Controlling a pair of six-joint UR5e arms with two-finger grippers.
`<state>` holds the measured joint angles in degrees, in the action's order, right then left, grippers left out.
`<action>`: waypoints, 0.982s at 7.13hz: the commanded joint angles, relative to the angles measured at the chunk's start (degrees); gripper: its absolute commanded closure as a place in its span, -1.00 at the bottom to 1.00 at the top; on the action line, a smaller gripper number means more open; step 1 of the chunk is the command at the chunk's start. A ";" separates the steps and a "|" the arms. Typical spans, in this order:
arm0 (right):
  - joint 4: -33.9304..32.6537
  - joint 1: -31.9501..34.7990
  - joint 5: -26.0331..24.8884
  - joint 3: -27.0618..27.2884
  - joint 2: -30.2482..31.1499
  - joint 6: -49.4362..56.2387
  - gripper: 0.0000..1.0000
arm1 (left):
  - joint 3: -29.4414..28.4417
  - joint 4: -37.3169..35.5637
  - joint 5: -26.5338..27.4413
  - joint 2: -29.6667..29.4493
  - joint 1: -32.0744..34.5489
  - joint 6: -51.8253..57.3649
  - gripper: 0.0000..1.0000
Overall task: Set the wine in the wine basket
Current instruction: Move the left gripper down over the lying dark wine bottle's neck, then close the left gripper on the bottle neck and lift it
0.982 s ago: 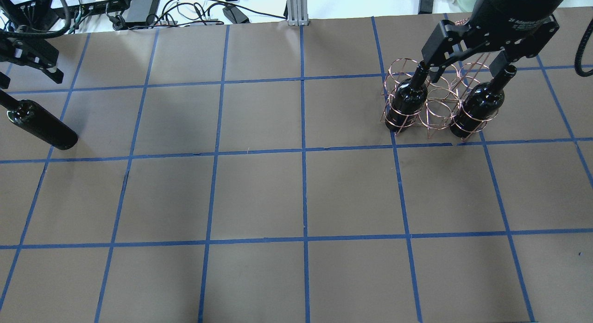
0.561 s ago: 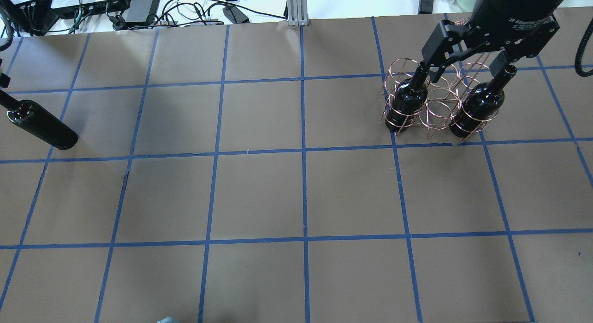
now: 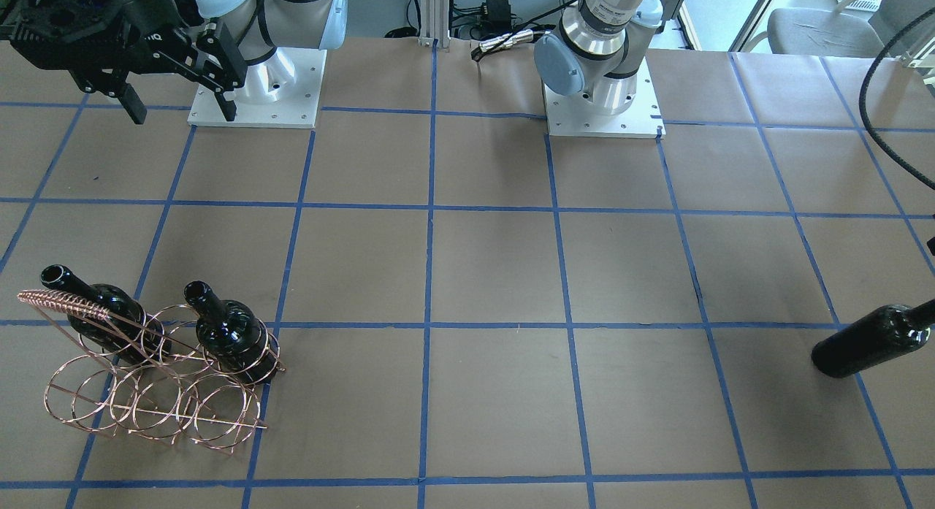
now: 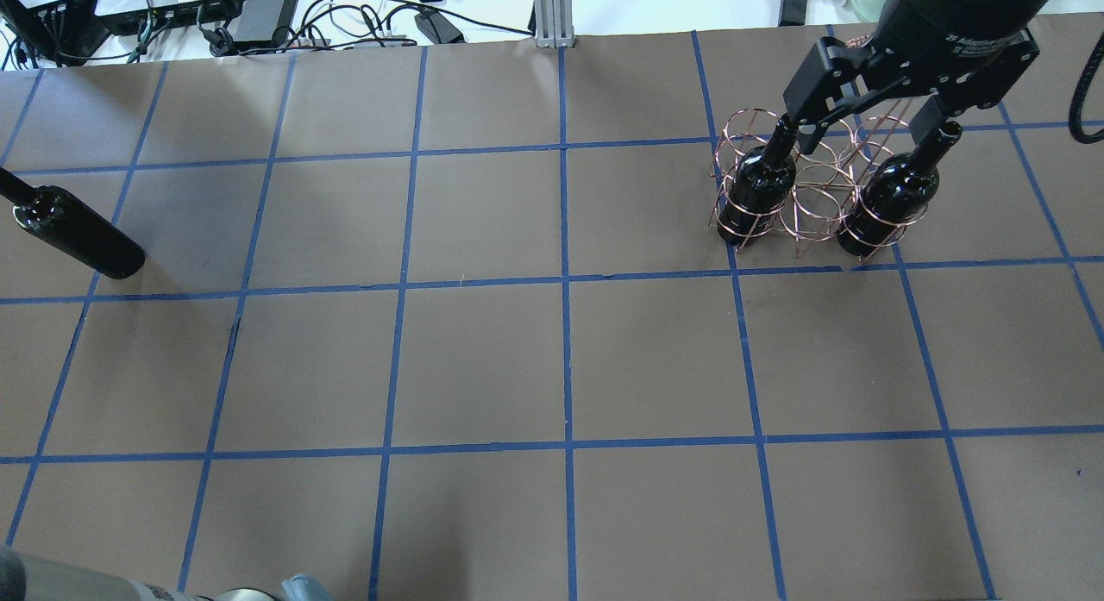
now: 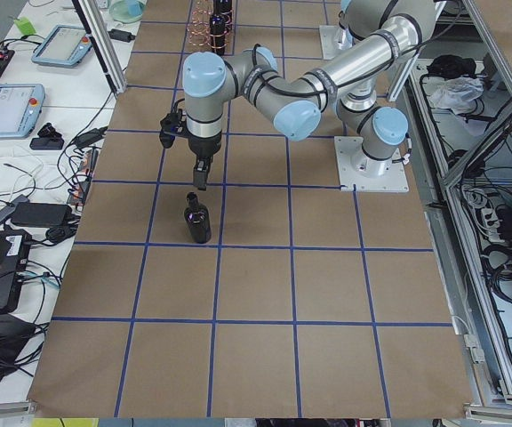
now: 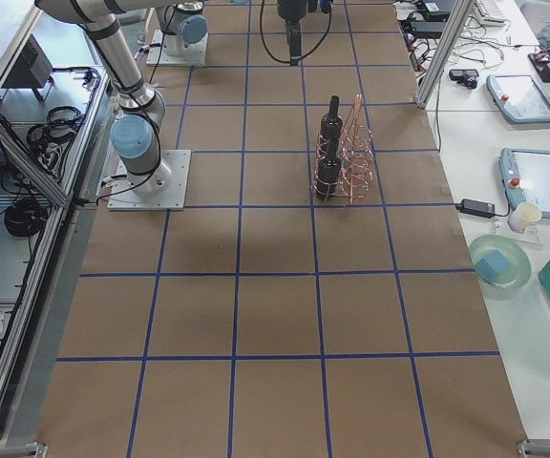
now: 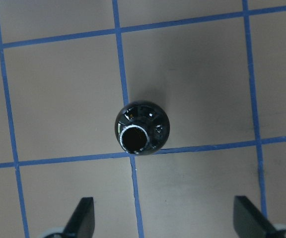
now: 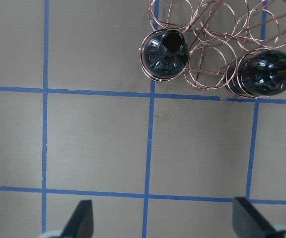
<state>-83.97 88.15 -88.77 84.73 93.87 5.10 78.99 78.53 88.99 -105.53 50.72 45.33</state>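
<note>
Pickup looked the step in hand: the wine [image 4: 76,237] stood upright by the left edge of the tabletop [image 4: 483,359] under the wide-spread left end effector [image 7: 162,199], which I judged must drop, clamp its neck and carry it to the free middle slot of the wine basket [image 3: 64,302].

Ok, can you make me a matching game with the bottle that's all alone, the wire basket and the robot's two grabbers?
Things:
1. lone bottle
2. wine basket
3. left gripper
4. right gripper

Descriptions:
A. open, with the basket in its wrist camera's view
B. made of copper wire rings
C. open, over the lone bottle
D. standing upright, outside the basket

Pairs: 1-D, 2-B, 3-C, 4-A.
</note>
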 commanded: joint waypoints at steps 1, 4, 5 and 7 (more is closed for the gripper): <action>0.21 0.00 0.18 0.00 -0.09 -0.09 -1.00 | -0.07 -2.67 -0.13 -4.58 -0.71 0.21 -0.81; 0.12 0.00 0.18 0.09 -0.09 0.00 -1.00 | 0.11 -3.82 -0.30 -6.36 -0.63 -3.49 -0.65; 0.12 -0.08 0.18 0.09 -0.17 -0.09 -1.00 | 0.19 -3.82 -2.05 -6.44 -0.63 -3.93 -0.59; 0.12 -0.09 0.18 0.09 0.00 -0.09 -1.00 | 0.81 -3.64 -2.77 -6.79 -0.63 -4.11 -0.51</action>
<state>-83.84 88.08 -88.60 84.81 93.78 4.98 79.47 74.76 86.43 -112.06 50.10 41.19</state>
